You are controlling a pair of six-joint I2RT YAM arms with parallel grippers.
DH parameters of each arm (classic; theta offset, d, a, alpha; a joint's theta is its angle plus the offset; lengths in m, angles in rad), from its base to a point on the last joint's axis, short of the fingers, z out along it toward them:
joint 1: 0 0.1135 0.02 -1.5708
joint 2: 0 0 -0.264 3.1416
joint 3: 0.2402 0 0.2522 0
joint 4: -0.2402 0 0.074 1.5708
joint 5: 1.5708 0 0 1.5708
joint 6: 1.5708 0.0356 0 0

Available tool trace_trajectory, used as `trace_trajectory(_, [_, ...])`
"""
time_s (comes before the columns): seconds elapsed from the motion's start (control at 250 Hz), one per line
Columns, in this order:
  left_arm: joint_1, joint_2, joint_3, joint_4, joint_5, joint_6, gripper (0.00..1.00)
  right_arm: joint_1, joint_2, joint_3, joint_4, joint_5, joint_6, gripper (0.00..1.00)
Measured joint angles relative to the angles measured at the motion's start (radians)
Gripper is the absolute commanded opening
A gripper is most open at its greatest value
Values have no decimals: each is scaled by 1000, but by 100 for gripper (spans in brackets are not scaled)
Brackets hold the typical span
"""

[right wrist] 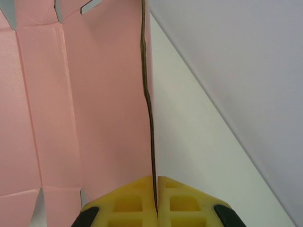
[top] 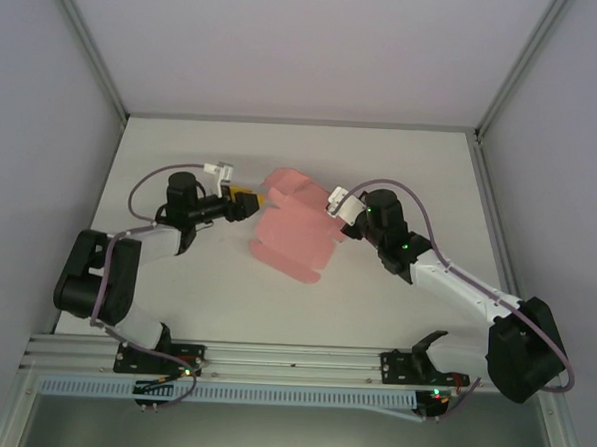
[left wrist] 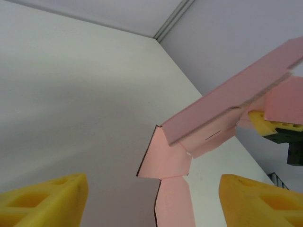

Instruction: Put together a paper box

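The paper box (top: 296, 231) is a pink die-cut card sheet, partly folded and held up off the white table at the centre. My right gripper (top: 339, 210) is at its right edge. In the right wrist view the yellow fingers (right wrist: 137, 203) are pressed together on the thin card edge (right wrist: 150, 118), with the creased pink panels (right wrist: 71, 104) stretching away to the left. My left gripper (top: 248, 199) is at the sheet's left side and stands open. In the left wrist view a narrow pink flap (left wrist: 174, 198) hangs between its wide-apart yellow fingers (left wrist: 47, 201), touching neither.
White enclosure walls (top: 54, 121) close in the table (top: 182, 147) on the left, back and right. An aluminium rail (top: 291, 361) with both arm bases runs along the near edge. The right gripper's yellow finger (left wrist: 264, 124) shows behind the folded card.
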Motion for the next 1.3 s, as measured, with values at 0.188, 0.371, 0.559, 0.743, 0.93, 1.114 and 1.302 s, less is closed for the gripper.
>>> trace_trajectory(0.188, [-44,80,32,43,15,25,37,-6,13,16,-14,-18,15,1])
trace_trajectory(0.371, [-57,88,23,121,-5,15,4,-11,18,23,-27,-23,28,1])
trace_trajectory(0.559, [-81,82,12,134,-59,60,0,-23,18,37,-43,-26,52,1])
trace_trajectory(0.743, [-156,-4,-26,45,-199,205,0,-37,35,66,-107,-22,79,0])
trace_trajectory(0.93, [-278,-126,-42,-79,-371,386,0,-57,65,92,-143,13,110,0])
trace_trajectory(1.114, [-325,-176,-53,-135,-451,490,0,-74,97,127,-167,11,139,0])
trace_trajectory(1.302, [-327,-196,-90,-131,-470,504,0,-96,105,145,-209,-44,165,0])
